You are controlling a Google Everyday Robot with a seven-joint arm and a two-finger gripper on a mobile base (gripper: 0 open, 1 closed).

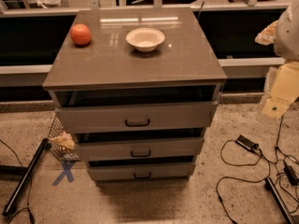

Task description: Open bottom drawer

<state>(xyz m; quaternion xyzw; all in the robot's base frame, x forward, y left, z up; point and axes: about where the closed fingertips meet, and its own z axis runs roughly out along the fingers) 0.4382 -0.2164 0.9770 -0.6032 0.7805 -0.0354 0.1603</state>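
Observation:
The grey-brown cabinet [135, 64] stands in the middle of the view with three drawers stacked down its front. The bottom drawer [112, 172] is the lowest and smallest, with a small black bar handle [142, 175]. A dark gap shows above its front panel, so it stands slightly out. The mid-sized drawer [107, 150] and the tall top drawer [93, 118] also show dark gaps above them. My gripper is in view. A white rounded shape [288, 29] at the right edge may be part of my arm.
An orange [81, 34] and a white bowl [145, 38] sit on the cabinet top. Black cables and adapters [246, 143] lie on the floor at right. A black bar [23, 178], a wire basket [58, 139] and a blue tape cross [65, 171] are at left.

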